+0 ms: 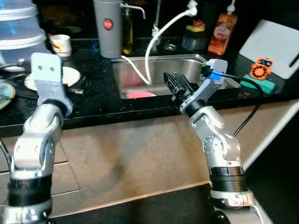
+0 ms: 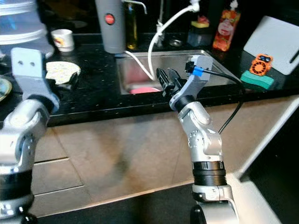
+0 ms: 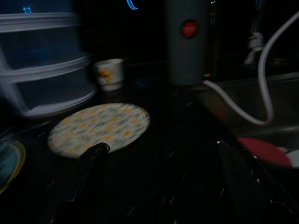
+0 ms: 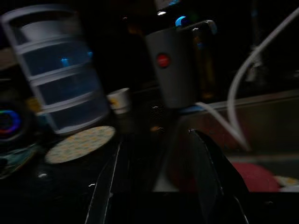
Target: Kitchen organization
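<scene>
A round flower-patterned plate (image 1: 65,77) lies on the black counter (image 1: 98,105), left of the steel sink (image 1: 187,63). My left gripper (image 3: 161,149) hovers just in front of this plate, fingers spread wide and open, holding nothing. A pink plate (image 1: 140,94) lies in the bottom of the sink. Over the sink's front edge my right gripper (image 1: 171,80) points level toward the grey jug at the back, open and empty. A white hose (image 1: 152,51) curves from the tap down into the sink.
A grey jug with a red button (image 1: 107,28), a small white cup (image 1: 60,44) and stacked clear containers (image 1: 18,28) stand at the back. A teal plate (image 1: 5,95) lies far left. To the right are an orange bottle (image 1: 223,32), a white board (image 1: 275,46) and a green sponge (image 1: 259,86).
</scene>
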`<state>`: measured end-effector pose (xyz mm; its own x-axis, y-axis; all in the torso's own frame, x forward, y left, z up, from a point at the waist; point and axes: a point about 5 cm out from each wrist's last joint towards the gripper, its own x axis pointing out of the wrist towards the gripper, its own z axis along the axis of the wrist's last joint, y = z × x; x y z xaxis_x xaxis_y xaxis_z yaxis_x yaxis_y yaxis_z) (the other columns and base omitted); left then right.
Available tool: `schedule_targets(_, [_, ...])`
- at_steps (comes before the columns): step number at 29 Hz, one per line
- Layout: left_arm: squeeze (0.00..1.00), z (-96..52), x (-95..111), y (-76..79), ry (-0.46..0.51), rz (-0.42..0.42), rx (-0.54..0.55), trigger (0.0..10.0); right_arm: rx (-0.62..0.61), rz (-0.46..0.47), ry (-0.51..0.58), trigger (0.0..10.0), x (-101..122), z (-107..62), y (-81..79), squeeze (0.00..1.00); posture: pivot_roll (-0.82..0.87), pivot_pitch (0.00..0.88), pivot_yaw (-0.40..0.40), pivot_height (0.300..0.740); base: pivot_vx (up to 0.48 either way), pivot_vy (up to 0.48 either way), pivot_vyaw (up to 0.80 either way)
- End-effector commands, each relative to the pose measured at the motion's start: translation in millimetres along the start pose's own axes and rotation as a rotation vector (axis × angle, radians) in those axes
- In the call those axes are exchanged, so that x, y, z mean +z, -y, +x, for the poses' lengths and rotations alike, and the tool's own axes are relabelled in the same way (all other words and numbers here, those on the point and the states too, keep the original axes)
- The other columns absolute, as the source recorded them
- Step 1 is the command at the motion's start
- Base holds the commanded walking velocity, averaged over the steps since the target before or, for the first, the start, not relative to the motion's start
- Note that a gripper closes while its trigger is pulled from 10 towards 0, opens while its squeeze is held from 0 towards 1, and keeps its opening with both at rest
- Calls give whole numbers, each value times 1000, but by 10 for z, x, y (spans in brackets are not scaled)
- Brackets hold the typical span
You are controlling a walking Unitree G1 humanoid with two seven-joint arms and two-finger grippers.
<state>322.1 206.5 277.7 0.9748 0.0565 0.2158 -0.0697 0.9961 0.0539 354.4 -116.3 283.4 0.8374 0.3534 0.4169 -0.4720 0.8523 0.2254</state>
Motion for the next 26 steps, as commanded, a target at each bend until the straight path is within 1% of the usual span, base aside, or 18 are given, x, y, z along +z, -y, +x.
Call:
schedule_targets(1, [0, -39, -41, 75, -19, -29, -19, 10000, 7, 1, -12, 10000, -3, -15, -3, 0, 0, 88, -22, 740, 0, 0, 0])
schedule_targets(5, [0, -92, -143, 136, -60, -48, -38, 10000, 16, 0, -29, 10000, -27, -29, -11, 0, -1, 86, -21, 740, 0, 0, 0])
schedule_targets(8, [0, -122, -178, 147, -79, -54, -36, 10000, 20, -2, -41, 10000, -49, -43, -13, 0, -1, 86, -21, 740, 0, 0, 0])
schedule_targets(9, [0, -145, -212, 133, -97, -36, -33, 10000, 19, -3, -48, 10000, -63, -54, -10, 0, 0, 86, -22, 740, 0, 0, 0])
schedule_targets(13, [0, -178, -263, 93, -124, -45, -9, 10000, 18, -1, -56, 10000, -84, -74, -3, 0, 2, 86, -22, 740, 0, 0, 0])
schedule_targets(15, [0, -201, -311, 75, -145, -45, 6, 10000, 18, 0, -69, 10000, -111, -89, -1, 0, 2, 87, -22, 740, 0, -480, 0])
schedule_targets(18, [0, -221, -340, 81, -148, -43, 16, 10000, 19, -1, -77, 10000, -130, -98, -2, 0, 2, 88, -22, 740, 0, -480, 0])
schedule_targets(21, [0, -260, -373, 74, -150, -69, 42, 10000, 22, 0, -89, 10000, -153, -114, -4, 0, 1, 93, -24, 740, 0, 0, 0])
schedule_targets(24, [0, -292, -386, 48, -140, -34, 58, 10000, 30, 0, -107, 10000, -180, -139, 0, 0, 1, 98, -28, 740, 0, 0, 0])
schedule_targets(26, [0, -309, -411, 28, -146, -29, 67, 10000, 36, 0, -121, 10000, -200, -153, 1, 0, 2, 100, -30, 740, 0, 0, 0])
